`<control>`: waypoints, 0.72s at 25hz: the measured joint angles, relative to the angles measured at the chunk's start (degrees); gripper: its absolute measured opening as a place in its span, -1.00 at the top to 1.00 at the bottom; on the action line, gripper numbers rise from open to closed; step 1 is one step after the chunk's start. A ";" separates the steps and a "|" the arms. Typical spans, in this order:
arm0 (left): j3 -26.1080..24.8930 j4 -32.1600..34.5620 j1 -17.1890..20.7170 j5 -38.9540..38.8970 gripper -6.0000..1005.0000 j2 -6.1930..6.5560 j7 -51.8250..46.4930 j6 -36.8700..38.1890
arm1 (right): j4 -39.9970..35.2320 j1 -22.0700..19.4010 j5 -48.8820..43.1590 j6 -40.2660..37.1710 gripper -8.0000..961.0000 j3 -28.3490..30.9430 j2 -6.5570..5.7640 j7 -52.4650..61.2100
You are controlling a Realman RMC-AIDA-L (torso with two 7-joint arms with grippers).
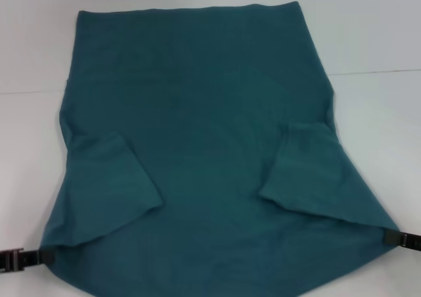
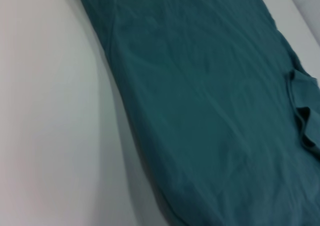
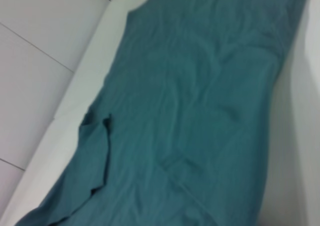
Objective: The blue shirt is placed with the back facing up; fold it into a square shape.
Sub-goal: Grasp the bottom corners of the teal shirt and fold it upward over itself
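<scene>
Both grippers were seen only at the near edge of the head view. The left gripper (image 1: 41,255) was met by the near left corner of the blue shirt (image 1: 197,133), and the right gripper (image 1: 389,238) by the near right corner; each was clamped on the cloth at its corner, with the dark body of the gripper trailing outward over the white tabletop (image 1: 375,41). The shirt was spread flat, plain side up, with its straight hem at the far side. Both short sleeves were folded inward onto the body: the left sleeve (image 1: 108,185) and the right sleeve (image 1: 299,169) lay as flaps over the main panel. In neither wrist view were the grippers' own fingers shown; only the shirt's cloth (image 2: 210,111) (image 3: 200,111) was seen, stretched over the tabletop (image 2: 50,111) (image 3: 45,46).
</scene>
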 joint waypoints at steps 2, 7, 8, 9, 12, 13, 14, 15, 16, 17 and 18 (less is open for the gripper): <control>-0.07 0.02 0.11 0.00 0.86 0.00 0.10 0.46 | 0.01 -0.85 0.00 -1.55 0.92 1.68 0.13 -1.81; -1.35 -0.68 1.51 -0.40 0.85 -0.25 1.05 5.17 | 0.02 -3.46 0.00 -3.85 0.92 4.23 0.32 -4.86; -1.53 -0.82 1.71 -0.41 0.85 -0.29 1.15 5.61 | 0.02 -3.94 0.00 -3.86 0.92 4.68 0.33 -5.04; -1.82 -1.00 2.05 -0.41 0.85 -0.37 1.30 6.25 | 0.02 -4.41 0.00 -3.86 0.92 5.14 0.33 -5.22; -3.02 -1.66 3.06 -0.49 0.85 -0.67 1.98 7.77 | 0.02 -5.39 -0.01 -4.37 0.92 6.28 0.29 -5.79; -3.53 -2.08 3.27 -0.55 0.85 -0.74 2.44 8.19 | 0.02 -5.60 -0.01 -4.91 0.92 6.80 0.17 -6.16; -4.27 -2.65 3.56 -0.57 0.85 -0.84 3.13 8.67 | 0.01 -5.76 -0.01 -5.41 0.92 7.27 0.04 -6.42; -4.83 -3.03 3.75 -0.58 0.85 -0.89 3.75 9.03 | -0.07 -5.89 -0.01 -5.99 0.92 7.76 -0.07 -6.59; -5.29 -3.34 3.93 -0.58 0.85 -0.94 4.19 9.32 | -0.24 -6.00 -0.01 -6.51 0.92 8.22 -0.19 -6.70; -5.73 -3.65 4.12 -0.59 0.85 -1.00 4.71 9.65 | -0.42 -6.07 -0.01 -6.97 0.92 8.58 -0.30 -6.71; -6.05 -3.86 4.27 -0.59 0.85 -1.07 5.13 9.94 | -0.58 -6.11 -0.01 -7.36 0.92 8.79 -0.41 -6.73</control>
